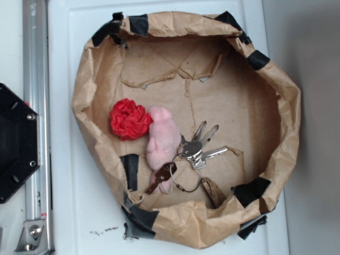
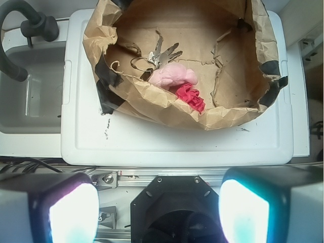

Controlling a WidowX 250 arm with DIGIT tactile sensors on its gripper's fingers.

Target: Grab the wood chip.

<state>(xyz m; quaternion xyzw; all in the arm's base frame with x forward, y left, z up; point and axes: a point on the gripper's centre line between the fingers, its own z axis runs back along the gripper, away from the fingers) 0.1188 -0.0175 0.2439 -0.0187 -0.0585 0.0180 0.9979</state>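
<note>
Where keys [image 1: 199,149] crowd, wood chip [image 1: 213,191] hugs wall.

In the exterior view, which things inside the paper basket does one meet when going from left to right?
Red crumpled paper ball → pink plush toy → bunch of silver keys → wood chip. The dark reddish-brown key fob lies below the plush toy and overlaps it in the order, so I leave it out.
</note>
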